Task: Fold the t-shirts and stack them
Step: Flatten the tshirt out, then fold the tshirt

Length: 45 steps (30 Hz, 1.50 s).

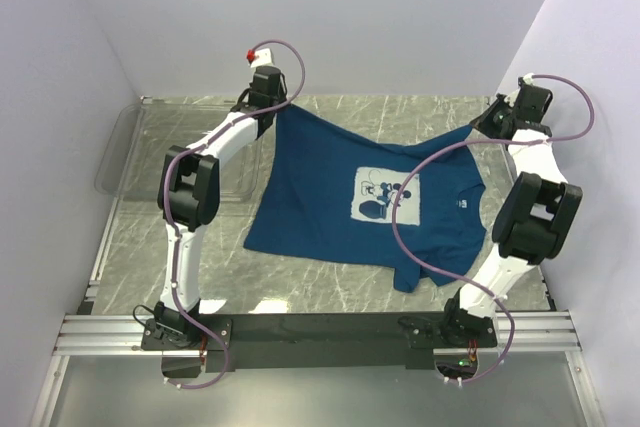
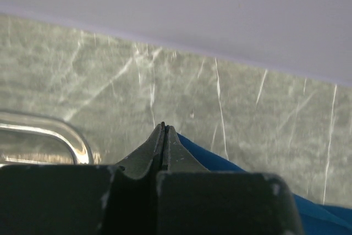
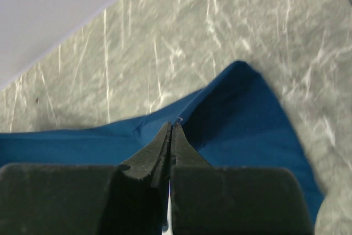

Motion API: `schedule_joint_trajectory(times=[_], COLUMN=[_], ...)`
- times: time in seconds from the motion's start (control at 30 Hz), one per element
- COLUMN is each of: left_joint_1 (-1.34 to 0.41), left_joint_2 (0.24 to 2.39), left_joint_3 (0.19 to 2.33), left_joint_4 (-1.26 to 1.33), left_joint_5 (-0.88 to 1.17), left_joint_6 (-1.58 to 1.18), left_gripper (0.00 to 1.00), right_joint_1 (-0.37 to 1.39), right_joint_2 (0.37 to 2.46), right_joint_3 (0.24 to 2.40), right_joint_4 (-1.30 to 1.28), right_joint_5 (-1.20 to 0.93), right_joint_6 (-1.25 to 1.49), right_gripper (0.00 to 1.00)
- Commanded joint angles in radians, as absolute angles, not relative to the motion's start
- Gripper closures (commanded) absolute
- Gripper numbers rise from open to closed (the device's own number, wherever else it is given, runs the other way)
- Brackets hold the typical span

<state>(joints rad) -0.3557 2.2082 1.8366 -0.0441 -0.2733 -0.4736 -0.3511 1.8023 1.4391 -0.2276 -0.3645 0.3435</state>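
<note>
Top external view: the shirt [image 1: 340,197] lies spread, print up, just right of the bin [image 1: 125,147]. The left gripper [image 1: 272,107] and right gripper [image 1: 490,125] each clench its far edge, pulling it taut. No fold is made and nothing is stacked, so all folding seems left. Bare table [image 1: 330,292] lies nearer than the bin; walls close in at both sides.

I've got the t-shirt [image 1: 320,197] lying between my arms, left gripper [image 1: 275,112] at its far-left corner, right gripper [image 1: 485,130] at its far-right corner, bin [image 1: 125,147] left of it on the table [image 1: 400,117]
</note>
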Motion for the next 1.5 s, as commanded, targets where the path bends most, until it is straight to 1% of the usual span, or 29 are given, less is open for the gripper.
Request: schedule_joint_trajectory(times=[0.0,0.1,0.4,0.7,1.1,1.3,1.47], left_joint_1=[-0.339,-0.322,-0.293,-0.285,-0.287,-0.284,-0.279], left_joint_2=[2.235,2.249,2.279,2.303,2.367,2.378,2.375], left_joint_3=[1.94,1.967,1.993,2.003,2.011,2.042,2.054], left_joint_4=[-0.034,-0.026,-0.008,-0.005,0.061,0.06,0.054], left_joint_5=[-0.336,-0.344,-0.278,-0.233,-0.189,-0.201,-0.236], left_joint_6=[-0.446,-0.456,-0.463,-0.472,-0.506,-0.485,-0.466], left_gripper=[1.0,1.0,1.0,1.0,1.0,1.0,1.0], right_joint_1=[-0.351,-0.354,-0.388,-0.414,-0.483,-0.462,-0.425], right_joint_2=[1.836,1.848,1.839,1.827,1.842,1.874,1.922], right_joint_3=[1.535,1.575,1.651,1.637,1.641,1.608,1.629], right_joint_4=[-0.173,-0.169,-0.16,-0.184,-0.178,-0.164,-0.163], right_joint_5=[-0.344,-0.356,-0.449,-0.497,-0.538,-0.577,-0.588], right_joint_6=[0.364,0.388,0.498,0.518,0.552,0.575,0.583], right_gripper=[1.0,1.0,1.0,1.0,1.0,1.0,1.0])
